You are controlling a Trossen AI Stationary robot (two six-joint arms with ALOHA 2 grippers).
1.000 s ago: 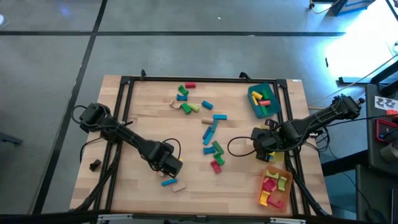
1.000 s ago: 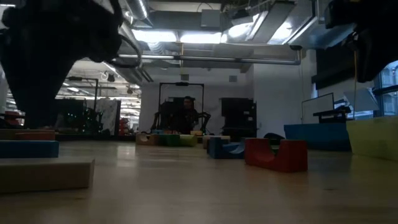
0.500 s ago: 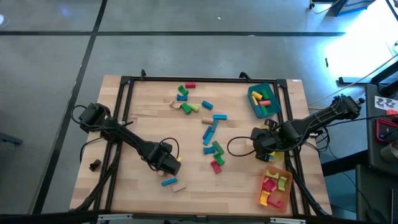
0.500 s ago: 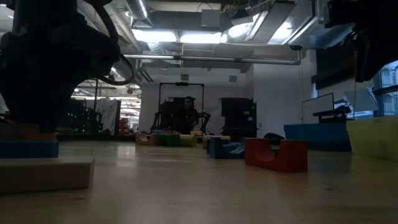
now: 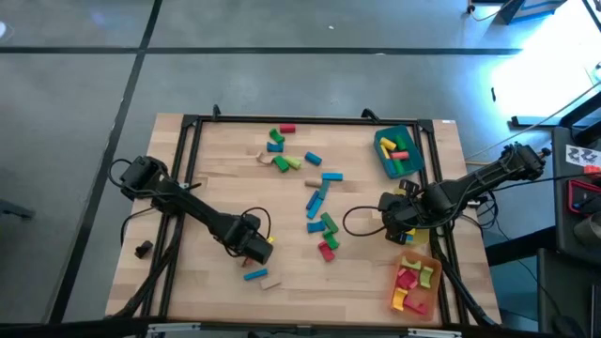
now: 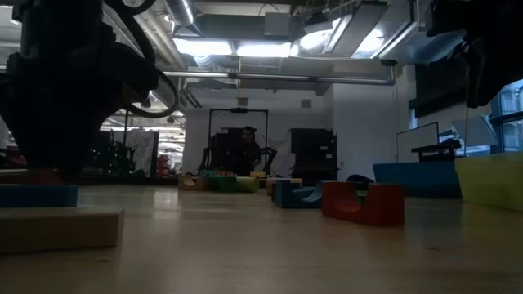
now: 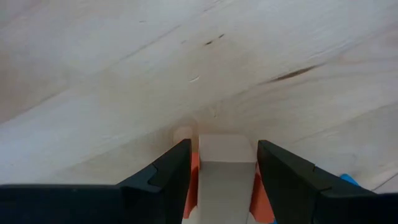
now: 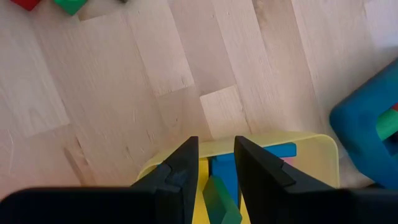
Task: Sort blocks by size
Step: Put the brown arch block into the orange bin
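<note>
Sorting looks partly done. The teal tray [image 5: 397, 151] at the far right of the bench [image 5: 225, 178] holds a few pieces, the orange tray [image 5: 416, 285] at the near right holds several red, pink and yellow ones, and the yellow tray [image 8: 311, 155] under the right arm holds blue and green pieces. Many blocks [image 5: 319, 202] are still loose in the middle of the bench, with another cluster toward the far side, plus a blue bar [image 5: 254, 274] and a plain bar [image 5: 271, 281] near the left arm.

The left gripper [image 7: 221, 165], at the near left, has its part-open fingers around a plain wood block [image 7: 226, 168], not yet closed on it, just above the bench. The right gripper [image 8: 216, 163] hangs over the yellow tray with its fingers narrow; a green piece [image 8: 219, 198] sits between them, but whether it is gripped I cannot tell.

Most loose pieces still need sorting.
</note>
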